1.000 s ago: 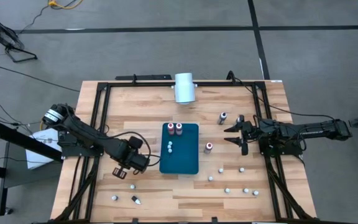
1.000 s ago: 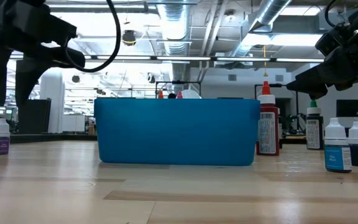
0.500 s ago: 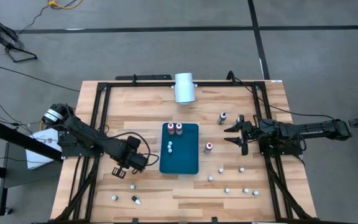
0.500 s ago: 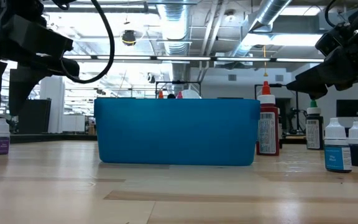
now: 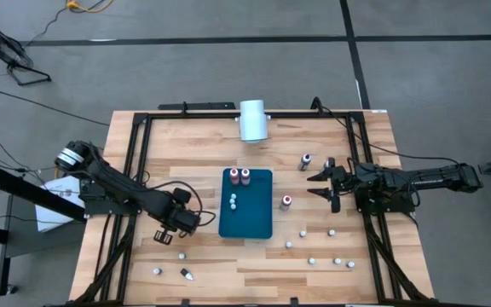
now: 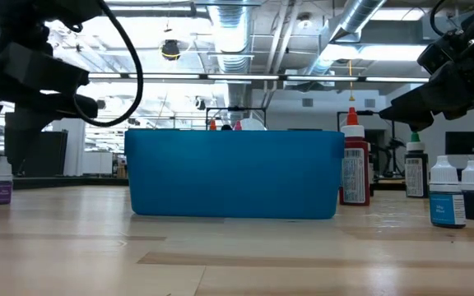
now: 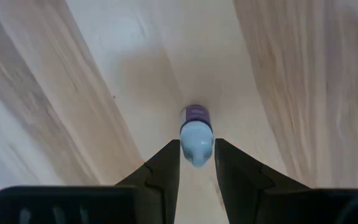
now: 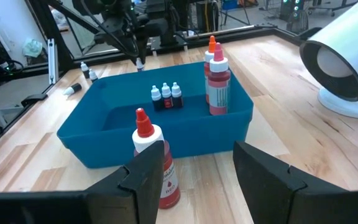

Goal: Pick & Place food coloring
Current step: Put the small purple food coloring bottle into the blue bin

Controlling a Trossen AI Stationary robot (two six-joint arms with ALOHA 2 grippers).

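Left tool (image 7: 196, 163) lowering, open, around a purple bottle (image 7: 196, 132) standing upright, cap up; the high view hides it. Right tool (image 5: 322, 186) spread, waiting at frame right.

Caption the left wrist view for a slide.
Left gripper jaws straddle the pale cap of a small purple-labelled food coloring bottle on the wooden table.

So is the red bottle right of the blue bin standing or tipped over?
Standing. The low view shows the red bottle upright on the table beside the blue bin, cap up.
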